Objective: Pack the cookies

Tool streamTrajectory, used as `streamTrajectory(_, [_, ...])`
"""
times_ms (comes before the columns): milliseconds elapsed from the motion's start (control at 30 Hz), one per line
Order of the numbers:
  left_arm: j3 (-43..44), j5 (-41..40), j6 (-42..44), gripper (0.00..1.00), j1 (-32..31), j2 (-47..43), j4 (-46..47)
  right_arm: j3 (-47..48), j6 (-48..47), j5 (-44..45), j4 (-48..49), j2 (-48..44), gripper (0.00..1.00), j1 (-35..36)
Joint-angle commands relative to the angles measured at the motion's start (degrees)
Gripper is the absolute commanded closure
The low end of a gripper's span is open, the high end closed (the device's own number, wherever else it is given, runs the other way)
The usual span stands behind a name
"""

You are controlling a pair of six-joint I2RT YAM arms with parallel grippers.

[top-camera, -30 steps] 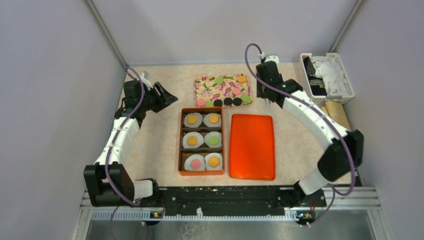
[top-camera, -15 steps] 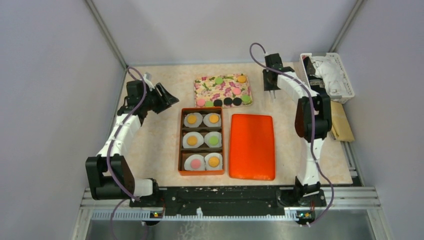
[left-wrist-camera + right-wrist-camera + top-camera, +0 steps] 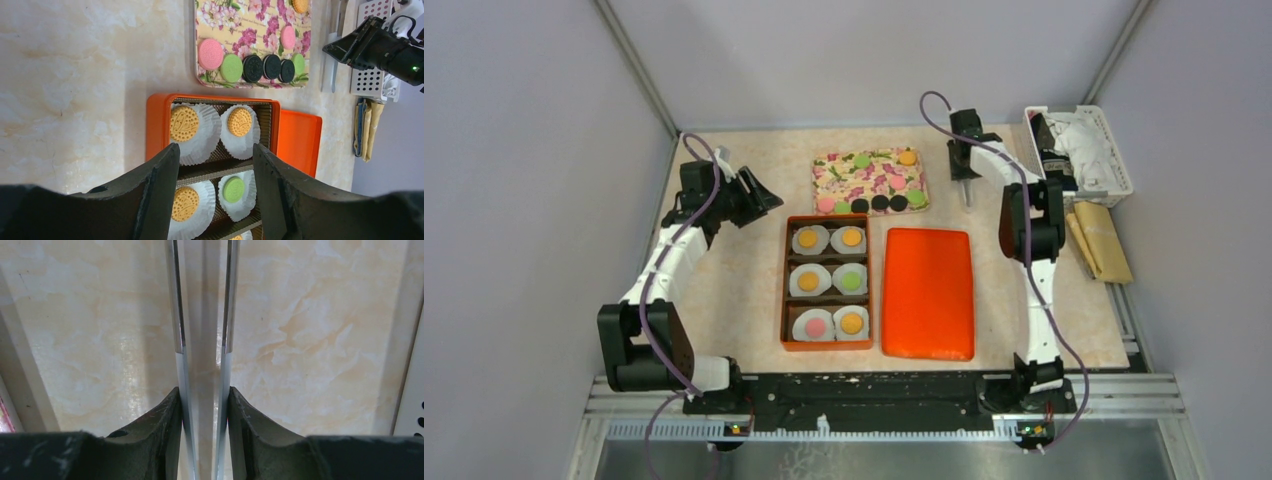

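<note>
Several loose cookies (image 3: 870, 203), pink, green, black and orange, lie on the floral board (image 3: 869, 180); they also show in the left wrist view (image 3: 231, 67). The orange box (image 3: 786, 282) holds paper cups, each with a cookie (image 3: 184, 123) in it. My left gripper (image 3: 769, 197) is open and empty, left of the board and above the box's far end (image 3: 216, 155). My right gripper (image 3: 965, 178) is shut on metal tongs (image 3: 967, 194), right of the board, tips pointing toward me along the table. The tongs' two blades (image 3: 177, 315) run between my fingers (image 3: 203, 395).
The orange lid (image 3: 928, 292) lies flat to the right of the box. A white basket (image 3: 1079, 155) with cloths stands at the far right corner. Brown paper pieces (image 3: 1099, 240) lie along the right edge.
The right arm has folded upright, its elbow swinging in from the right. Its gripper came down to the table with the tongs. The left arm barely moved.
</note>
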Motion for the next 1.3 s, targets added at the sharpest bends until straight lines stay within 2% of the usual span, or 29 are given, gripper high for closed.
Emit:
streamTrajectory(0, [1.81,1.03,1.79,0.38,0.19,0.22,1.67,1.95,-0.23,0.6,-1.62,2.85,0.68,-0.27])
streamTrajectory(300, [2.16,-0.13,2.15,0.39,-0.16,0.16,0.83,-0.77,-0.15,-0.85,2.68,-3.51,0.41,-0.28])
streamTrajectory(667, [2.29,-0.59,1.64,0.37,-0.51,-0.45,0.37,-5.96,1.62,-3.15,4.36,-14.51,0.39,-0.27])
streamTrajectory(833, [2.24,-0.9,1.54,0.37,-1.05,-0.68,0.56,-17.55,5.24,-5.93,6.87,-25.24,0.39,0.02])
streamTrajectory(1000, [2.54,-1.01,1.77,0.36,-2.1,-0.45,0.9,-34.54,9.63,-5.81,8.16,-37.56,0.41,3.21])
streamTrajectory(1167, [4.51,-2.84,2.61,0.35,-6.65,-0.46,0.84,-49.24,13.08,-7.09,8.93,-46.44,0.43,7.7])
streamTrajectory(1267, [6.46,-4.13,3.14,0.34,-9.79,-0.47,0.45,-54.02,15.28,-5.84,8.88,-48.57,0.44,9.05])
